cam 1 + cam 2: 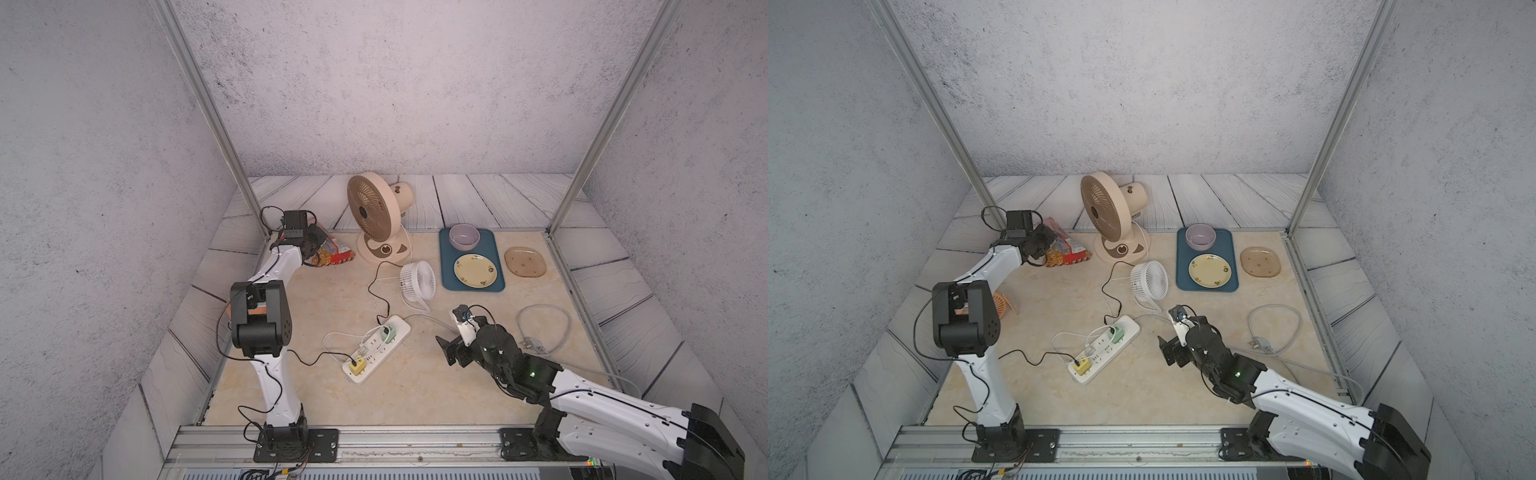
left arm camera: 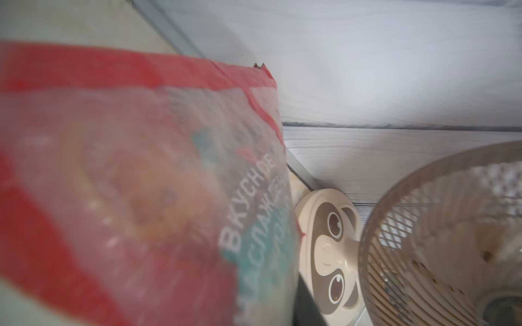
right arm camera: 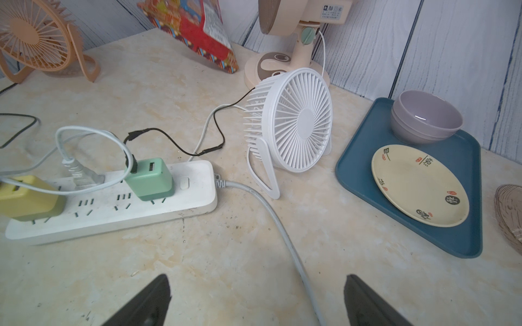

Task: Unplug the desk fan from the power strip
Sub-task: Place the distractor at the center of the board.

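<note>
Closest to me is the silver metal rail (image 1: 415, 440) both arms are bolted to. Starting left: the left gripper (image 1: 312, 248) is off in the far corner, nose right up against a crinkly red snack bag (image 1: 337, 254). Its wrist view is about half blurry bag, and honestly I can't tell if those jaws are pinching it or have let go. A small orange plastic fan (image 1: 1003, 305) sits behind that arm's elbow.

Mid-surface lies the long flat white power strip (image 1: 384, 347), running diagonally from near-left to far-right, with the switch and pale grey cord at the far-right end. Three things are plugged in: a yellow cube adapter (image 1: 356, 365) at the near end, a white two-pin plug (image 1: 365, 343) in the middle, and a green cube adapter (image 1: 388, 333) by the switch. The white lead seems to run back to the tall beige desk fan (image 1: 372, 208), so that's my guess for the plug to pull.

Then the right gripper (image 3: 257, 279) hovers low just right of the switch end, jaws spread wide, holding nothing, pointed left at the strip. Clearly the nearer arm. Further right is a blue tray (image 1: 446, 270) of dishes, well apart.
</note>
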Tool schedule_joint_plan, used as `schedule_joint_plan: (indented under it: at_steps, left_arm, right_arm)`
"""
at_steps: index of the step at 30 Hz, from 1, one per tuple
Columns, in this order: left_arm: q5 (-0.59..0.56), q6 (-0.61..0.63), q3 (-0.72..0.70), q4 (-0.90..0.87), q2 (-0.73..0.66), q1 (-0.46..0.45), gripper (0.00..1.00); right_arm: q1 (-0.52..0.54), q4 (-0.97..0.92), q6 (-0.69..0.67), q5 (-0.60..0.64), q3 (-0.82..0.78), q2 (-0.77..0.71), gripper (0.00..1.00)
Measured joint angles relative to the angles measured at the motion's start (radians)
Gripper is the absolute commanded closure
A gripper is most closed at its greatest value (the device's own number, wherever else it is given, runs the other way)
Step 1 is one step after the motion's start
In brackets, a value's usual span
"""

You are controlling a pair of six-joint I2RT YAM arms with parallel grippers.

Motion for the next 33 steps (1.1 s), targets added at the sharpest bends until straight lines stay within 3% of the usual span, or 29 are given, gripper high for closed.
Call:
schedule_joint_plan:
  at_steps: [2, 4, 5, 10, 14, 21, 24, 33]
  left_arm:
    - [0.006, 0.004, -0.006, -0.006, 0.019, 0.007, 0.32]
    - [0.013, 0.001, -0.016, -0.007, 0.011, 0.011, 0.05]
    - [0.016, 0.004, -0.019, -0.006, 0.002, 0.011, 0.01]
    - [0.029, 0.024, -0.064, -0.027, -0.124, 0.008, 0.02]
    - [0.032, 0.036, -0.115, -0.072, -0.324, -0.012, 0.01]
    - [0.019, 0.068, -0.261, -0.26, -0.68, -0.171, 0.21]
    - [0.008, 0.084, -0.365, -0.364, -0.789, -0.23, 0.26]
    - [0.01, 0.176, -0.562, -0.601, -0.941, -0.349, 0.33]
  right_arm:
    - [0.0, -0.005, -0.002, -0.002, 0.0, 0.0, 0.04]
    - [0.0, -0.009, -0.005, -0.009, 0.0, 0.002, 0.04]
    - [0.0, -0.01, -0.008, -0.016, 0.0, 0.005, 0.04]
    - [-0.002, -0.006, -0.027, -0.1, 0.005, 0.057, 0.04]
    - [-0.002, 0.014, -0.057, -0.199, 0.031, 0.167, 0.04]
    - [-0.002, 0.065, -0.09, -0.38, 0.188, 0.43, 0.06]
    - [-0.002, 0.1, -0.085, -0.419, 0.244, 0.515, 0.08]
    - [-0.002, 0.166, -0.06, -0.463, 0.329, 0.69, 0.08]
